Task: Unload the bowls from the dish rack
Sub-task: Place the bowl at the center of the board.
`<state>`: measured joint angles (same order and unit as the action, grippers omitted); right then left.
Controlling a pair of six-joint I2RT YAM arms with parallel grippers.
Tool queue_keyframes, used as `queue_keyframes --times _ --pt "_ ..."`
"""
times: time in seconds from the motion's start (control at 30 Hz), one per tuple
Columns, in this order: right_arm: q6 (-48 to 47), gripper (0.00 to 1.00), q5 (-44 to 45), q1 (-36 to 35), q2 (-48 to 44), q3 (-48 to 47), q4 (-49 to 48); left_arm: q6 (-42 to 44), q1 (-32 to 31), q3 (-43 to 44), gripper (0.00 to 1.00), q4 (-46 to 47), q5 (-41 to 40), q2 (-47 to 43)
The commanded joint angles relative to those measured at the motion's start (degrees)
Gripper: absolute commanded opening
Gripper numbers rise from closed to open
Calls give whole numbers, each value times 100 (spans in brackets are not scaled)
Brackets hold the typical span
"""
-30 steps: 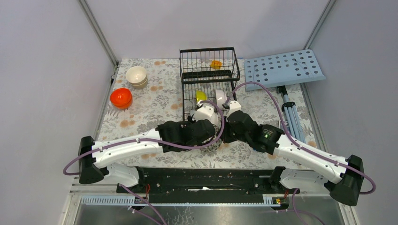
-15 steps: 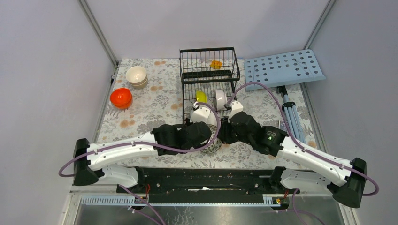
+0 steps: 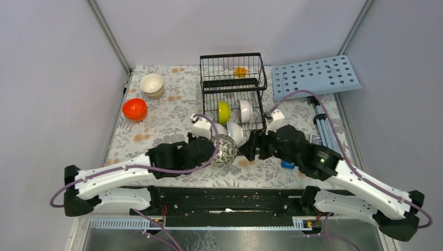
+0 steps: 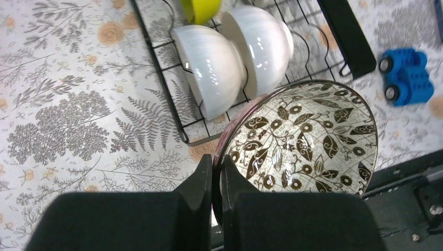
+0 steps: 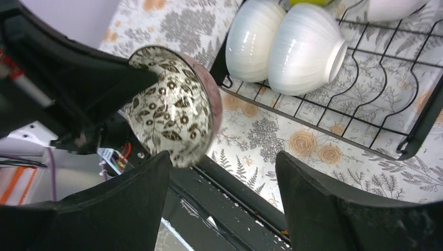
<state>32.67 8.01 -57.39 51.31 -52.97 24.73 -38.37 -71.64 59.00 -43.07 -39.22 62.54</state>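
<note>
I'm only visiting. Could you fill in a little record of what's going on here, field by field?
Left gripper: shut on the rim of the patterned bowl, held tilted just off the rack's near end
Right gripper: open, empty, facing that bowl
Still in the dish rack: yellow-green bowl, three white bowls
Already on the table: cream stack, orange bowl

light: bright, even | shadows: soft | glare: white bowls [image 4: 219, 68]
</note>
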Motion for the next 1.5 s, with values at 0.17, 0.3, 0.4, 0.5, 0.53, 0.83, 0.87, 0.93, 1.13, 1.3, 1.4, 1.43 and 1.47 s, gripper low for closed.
queue_keyframes --times 0.17,0.3,0.4,0.5,0.53,0.83,0.87,0.93,1.13,1.3,1.4,1.43,1.47 --pt "-206 81 460 -51 -2001 999 205 -601 1350 -528 0 349 -122 -1669" --pt "-223 81 126 -53 -2615 1427 49 -585 2305 -884 0 442 66 -1856" --pt "-140 81 96 -52 -2956 1753 -119 -677 3056 -1056 0 569 273 -1968" --pt "-117 81 74 -49 -3133 2040 -330 -800 3894 -1214 0 848 391 -2021" --pt "-78 81 81 -53 -3152 2132 -405 -864 4182 -1288 0 986 505 -1973" --pt "242 81 -204 -53 -3064 3153 -1410 -2809 5858 -1708 0 2237 1751 -503" --pt "286 81 -244 -53 -3026 3257 -1501 -3022 5914 -1663 0 2294 1716 -349" --pt "355 81 -338 -48 -2933 3447 -1715 -3305 6045 -1519 0 2429 1712 40" --pt "364 82 -171 -53 -2608 3764 -2044 -3749 6247 -422 0 2464 1594 1698" --pt "413 81 3 -53 -2598 3969 -2158 -3796 6260 505 0 2638 1536 2978" --pt "591 80 363 -49 -2676 4098 -2087 -3893 6261 903 0 2722 1539 3546" --pt "629 80 492 -50 -2710 4146 -2094 -3961 6259 1022 0 2737 1542 3696" --pt "651 80 570 -53 -2733 4189 -2107 -4033 6252 1088 0 2774 1554 3818"
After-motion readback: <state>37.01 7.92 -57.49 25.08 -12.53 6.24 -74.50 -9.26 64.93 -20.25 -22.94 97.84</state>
